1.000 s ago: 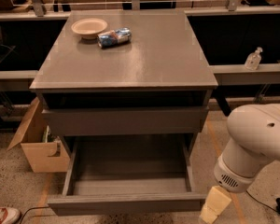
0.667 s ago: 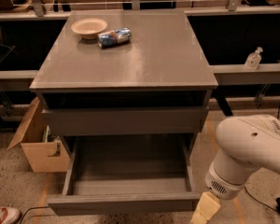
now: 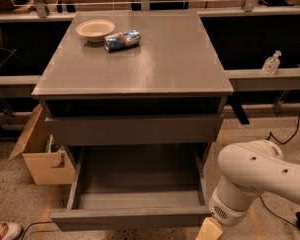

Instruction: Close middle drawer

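The middle drawer [image 3: 130, 217] is a wide, shallow grey drawer pulled far out of the grey cabinet [image 3: 140, 64], and its box looks empty. Above it, another grey drawer front [image 3: 135, 129] stands slightly out under the cabinet top. My white arm [image 3: 260, 181] comes in from the lower right. My gripper [image 3: 209, 230] is a pale yellow tip at the bottom edge, right beside the open drawer's front right corner. Most of it is cut off by the picture's edge.
A beige bowl [image 3: 95, 30] and a blue crushed can [image 3: 122, 40] lie on the cabinet top. An open cardboard box [image 3: 42, 156] stands left of the cabinet. A sanitizer bottle [image 3: 271, 63] sits on the right ledge. A shoe [image 3: 4, 230] is at the lower left, and cables run on the floor at the right.
My arm and gripper have moved left, towards the open drawer's front right corner. The drawer has not visibly moved.
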Action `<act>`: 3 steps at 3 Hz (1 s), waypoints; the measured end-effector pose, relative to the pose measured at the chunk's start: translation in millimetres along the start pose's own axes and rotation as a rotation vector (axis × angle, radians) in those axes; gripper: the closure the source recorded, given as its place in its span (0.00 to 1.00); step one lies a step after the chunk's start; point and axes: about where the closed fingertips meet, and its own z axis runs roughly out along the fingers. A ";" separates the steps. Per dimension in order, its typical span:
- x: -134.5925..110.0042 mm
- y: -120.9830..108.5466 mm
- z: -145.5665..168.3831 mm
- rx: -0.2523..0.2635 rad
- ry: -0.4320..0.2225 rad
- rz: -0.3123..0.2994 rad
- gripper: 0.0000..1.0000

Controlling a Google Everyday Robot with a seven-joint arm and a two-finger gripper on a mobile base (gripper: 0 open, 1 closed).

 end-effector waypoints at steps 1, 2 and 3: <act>-5.6 6.4 23.3 -0.038 0.002 0.014 0.00; -15.4 9.1 51.7 -0.089 0.001 0.019 0.00; -15.4 9.1 51.8 -0.089 0.001 0.019 0.00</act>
